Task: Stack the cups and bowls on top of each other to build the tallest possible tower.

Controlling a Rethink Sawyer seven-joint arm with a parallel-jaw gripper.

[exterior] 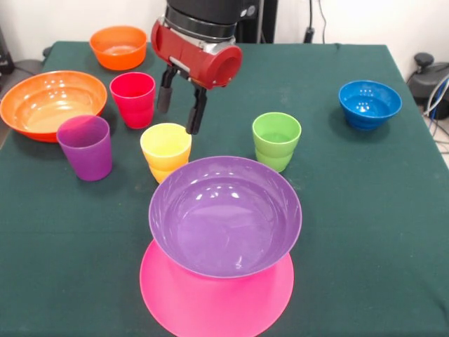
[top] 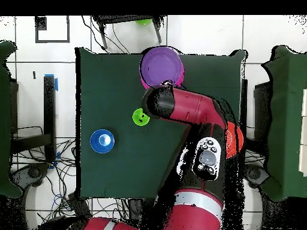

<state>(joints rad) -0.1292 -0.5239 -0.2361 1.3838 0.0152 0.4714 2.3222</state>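
The bench (exterior: 365,210), covered in dark green cloth, carries everything. Over it the red and black arm (top: 198,114) reaches out from its base, and in the overhead view it hides most of the cups and the orange bowls. Nearest the front edge, the tower (exterior: 221,239) has two layers: the upturned pink bowl (exterior: 210,305) lies rim down as the base, and the purple bowl (exterior: 224,214) sits on top of it, open side up and tipped slightly toward the camera. At the left edge in the front view stands the large orange bowl (exterior: 49,102), upright. Behind it, near the far left corner, is the small orange bowl (exterior: 118,46), and well apart at the right side is the small blue bowl (exterior: 370,103), both upright with bare cloth around them. The four cups stand upright in a loose row between the tower and the far bowls. The purple cup (exterior: 85,146) is just in front of the large orange bowl, the red cup (exterior: 132,98) is just behind and to its right, the yellow cup (exterior: 165,150) stands close behind the tower, and the green cup (exterior: 276,140) is to the right of the yellow one. The gripper (exterior: 180,112) hangs high over the gap between the yellow cup and the purple bowl, its two dark fingers (exterior: 196,114) spread apart and holding nothing, the nearer fingertip well above the height of the yellow cup's rim.
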